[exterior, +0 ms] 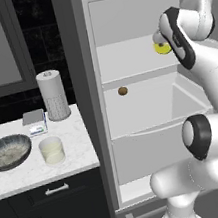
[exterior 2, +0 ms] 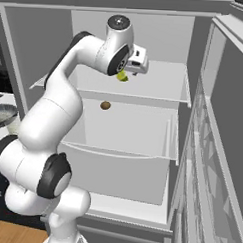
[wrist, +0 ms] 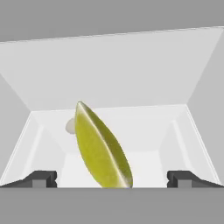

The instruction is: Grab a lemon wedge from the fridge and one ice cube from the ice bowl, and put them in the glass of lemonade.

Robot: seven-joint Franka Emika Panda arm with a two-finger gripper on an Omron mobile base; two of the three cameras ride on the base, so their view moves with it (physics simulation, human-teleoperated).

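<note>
Lemon wedge (wrist: 101, 148) fills the middle of the hand view — a yellow-green sliver with a pale edge, standing tilted on the white upper shelf of the fridge (exterior: 96, 108), between the two dark fingertips (wrist: 40, 179), which stand spread wide apart at the bottom corners and touch nothing. From the left base view the same wedge (exterior: 161, 48) is a small bright yellow spot on the top shelf, partly hidden by the arm's wrist, and the gripper itself is hard to make out there; the right base view shows the gripper (exterior 2: 137, 64) reaching into the open fridge just above the wedge (exterior 2: 122, 76). Both base views catch a small round brown item (exterior: 122, 91) on the shelf below, well apart from the wedge, while the hand view shows a faint pale round shape behind the wedge that cannot be identified. The left base view alone gives the whole counter (exterior: 82, 146) — white marbled stone over dark cabinets — carrying the ice bowl (exterior: 8, 152), the glass of lemonade (exterior: 52, 150) just beside it, a tall white paper towel roll (exterior: 53, 95) and a small flat grey box (exterior: 34, 120) against a black tiled wall. No writing can be read anywhere. The right base view shows the open fridge door (exterior 2: 212, 147) at the right and a strip of wooden floor (exterior 2: 13, 234).
</note>
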